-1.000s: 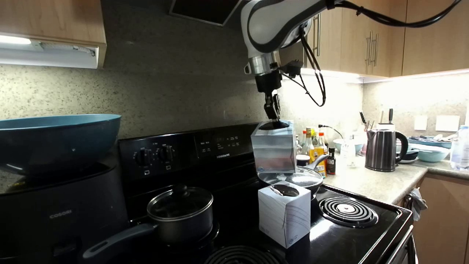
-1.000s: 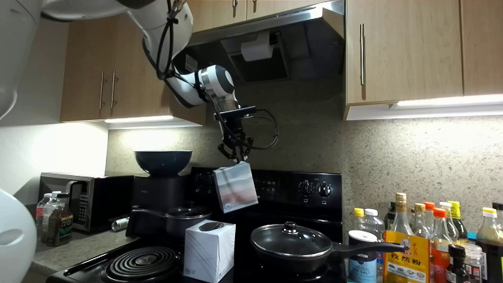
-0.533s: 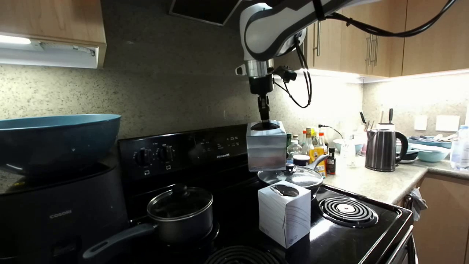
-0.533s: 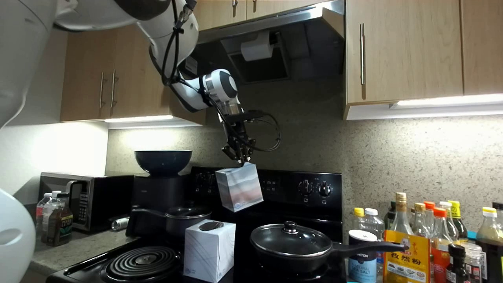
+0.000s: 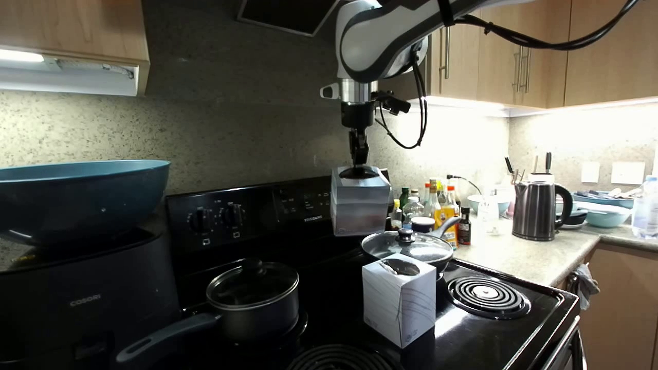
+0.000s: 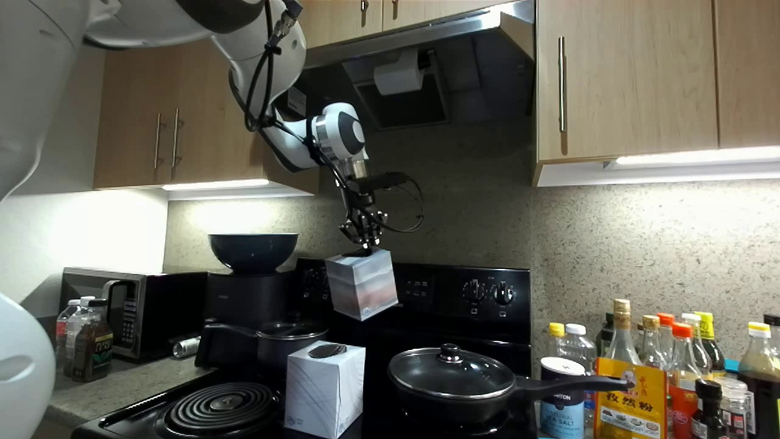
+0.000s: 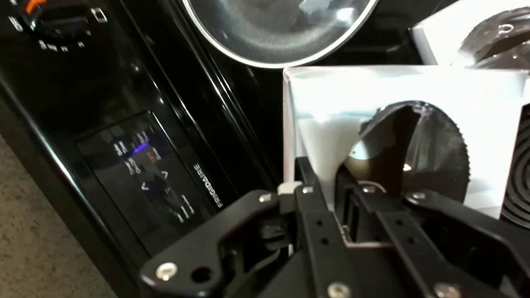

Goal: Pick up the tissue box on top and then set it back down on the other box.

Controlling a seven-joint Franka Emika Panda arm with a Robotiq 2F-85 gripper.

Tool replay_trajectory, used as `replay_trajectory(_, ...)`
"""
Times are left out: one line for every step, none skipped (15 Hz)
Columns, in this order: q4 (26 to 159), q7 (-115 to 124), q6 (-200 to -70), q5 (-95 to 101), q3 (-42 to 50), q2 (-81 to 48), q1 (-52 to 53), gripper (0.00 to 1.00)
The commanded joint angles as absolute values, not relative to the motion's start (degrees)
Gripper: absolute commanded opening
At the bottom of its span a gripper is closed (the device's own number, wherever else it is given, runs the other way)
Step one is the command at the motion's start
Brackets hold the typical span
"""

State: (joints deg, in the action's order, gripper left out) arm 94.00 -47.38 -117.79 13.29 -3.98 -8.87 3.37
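Note:
The tissue box on top, grey-blue with soft horizontal bands, hangs in the air in both exterior views (image 5: 360, 210) (image 6: 364, 286). My gripper (image 5: 359, 163) (image 6: 367, 247) is shut on the top edge of this box, beside its dark slot. In the wrist view the gripper (image 7: 323, 169) has one finger inside the slot and one outside, with the box's top face (image 7: 327, 93) between and beyond them. The other box (image 5: 401, 303) (image 6: 323, 390) stands upright on the stove, lower and apart from the held box. Part of it shows in the wrist view (image 7: 445, 33).
A lidded frying pan (image 5: 406, 246) (image 6: 451, 390) and a lidded saucepan (image 5: 254, 293) stand on the stove (image 5: 473, 339) near the other box. The stove's control panel (image 5: 308, 205) rises behind the held box. Several bottles (image 6: 646, 360) and a blue bowl (image 5: 77, 195) stand to the sides.
My gripper has carried the tissue box leftward and slightly up in an exterior view, and the box has turned a little. The other box has not moved.

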Motion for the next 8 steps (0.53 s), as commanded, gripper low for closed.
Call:
replay_trajectory(96.1,-56.9,-118.2,4.2,-5.3,-7.3,1.9,0.03)
replay_trajectory(96.1,-58.2,-116.7,1.8,-5.3,-7.1,1.8,0.03)
replay_trajectory(96.4,-58.4,-115.1,0.4,-5.2,-6.8,1.9,0.03)
replay_trajectory(96.8,-58.1,-113.7,0.0,-4.9,-6.5,2.1,0.03)
replay_trajectory(97.2,-56.7,-112.0,0.8,-4.7,-6.0,2.4,0.03)
replay_trajectory(97.7,-55.5,-110.3,2.1,-4.5,-5.6,2.6,0.03)
replay_trajectory(98.2,-54.1,-107.9,3.5,-4.2,-5.2,2.8,0.03)
replay_trajectory(98.8,-53.3,-106.0,4.4,-4.0,-4.7,2.9,0.03)
